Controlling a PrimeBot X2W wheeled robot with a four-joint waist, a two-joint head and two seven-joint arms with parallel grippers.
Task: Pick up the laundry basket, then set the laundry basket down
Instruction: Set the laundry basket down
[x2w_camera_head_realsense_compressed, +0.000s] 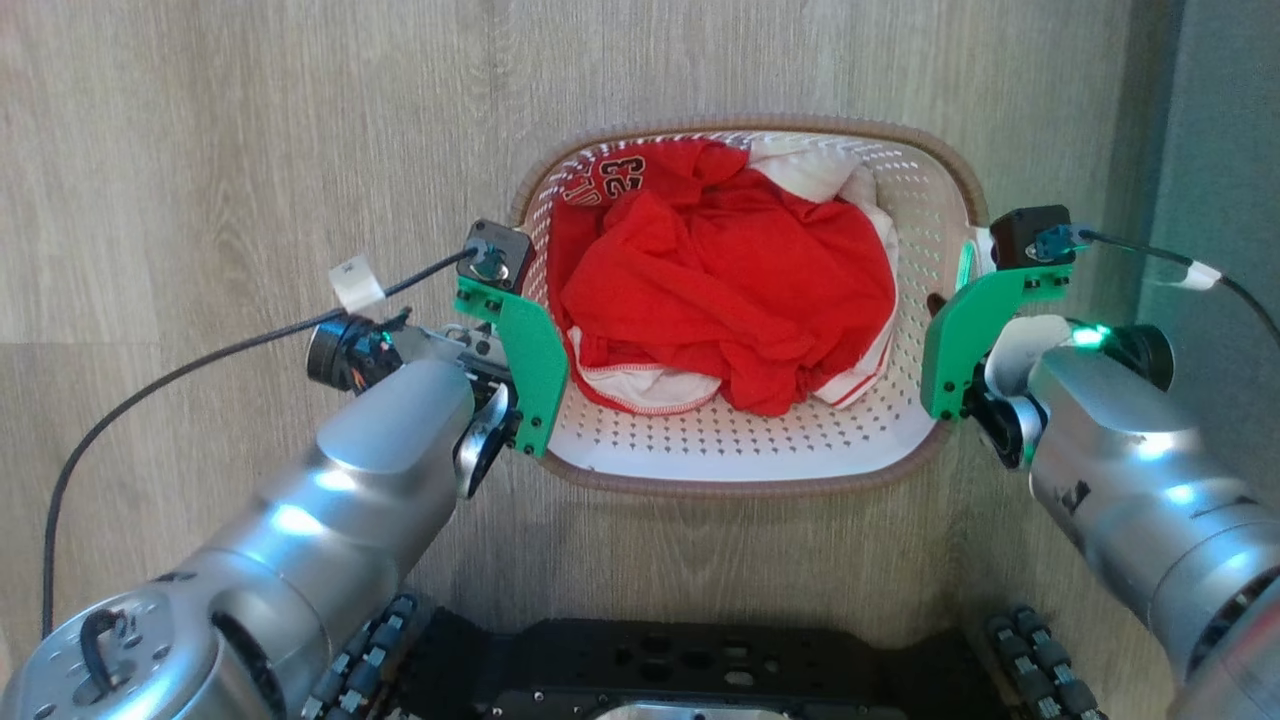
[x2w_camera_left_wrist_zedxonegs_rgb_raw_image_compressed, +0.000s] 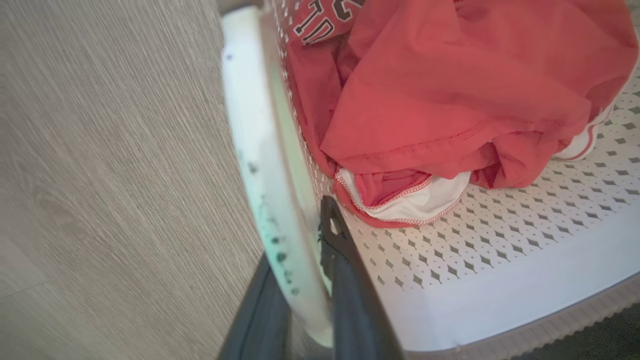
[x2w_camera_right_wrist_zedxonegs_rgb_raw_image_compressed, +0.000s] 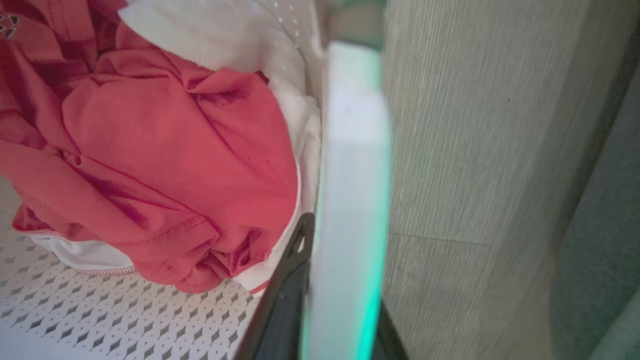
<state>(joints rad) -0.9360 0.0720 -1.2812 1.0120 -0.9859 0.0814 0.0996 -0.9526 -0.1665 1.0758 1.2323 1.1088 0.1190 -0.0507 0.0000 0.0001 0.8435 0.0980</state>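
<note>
The laundry basket (x2w_camera_head_realsense_compressed: 740, 487) sits straight ahead over the wood floor (x2w_camera_head_realsense_compressed: 200, 150), its long axis running left to right between the arms. The left gripper (x2w_camera_left_wrist_zedxonegs_rgb_raw_image_compressed: 297, 250) pinches its left handle (x2w_camera_left_wrist_zedxonegs_rgb_raw_image_compressed: 260, 165) and the right gripper (x2w_camera_right_wrist_zedxonegs_rgb_raw_image_compressed: 345, 280) its right handle (x2w_camera_right_wrist_zedxonegs_rgb_raw_image_compressed: 350, 150), both narrow. Neither is nearer.

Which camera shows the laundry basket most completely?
The head view: nearly the whole laundry basket shows from above, with brown rim and red clothes inside. The left wrist view gives one white handle and perforated floor; the right wrist view, the other handle and floor.

one laundry basket (x2w_camera_head_realsense_compressed: 740, 487) and two end effectors (x2w_camera_left_wrist_zedxonegs_rgb_raw_image_compressed: 301, 235) (x2w_camera_right_wrist_zedxonegs_rgb_raw_image_compressed: 345, 270).
</note>
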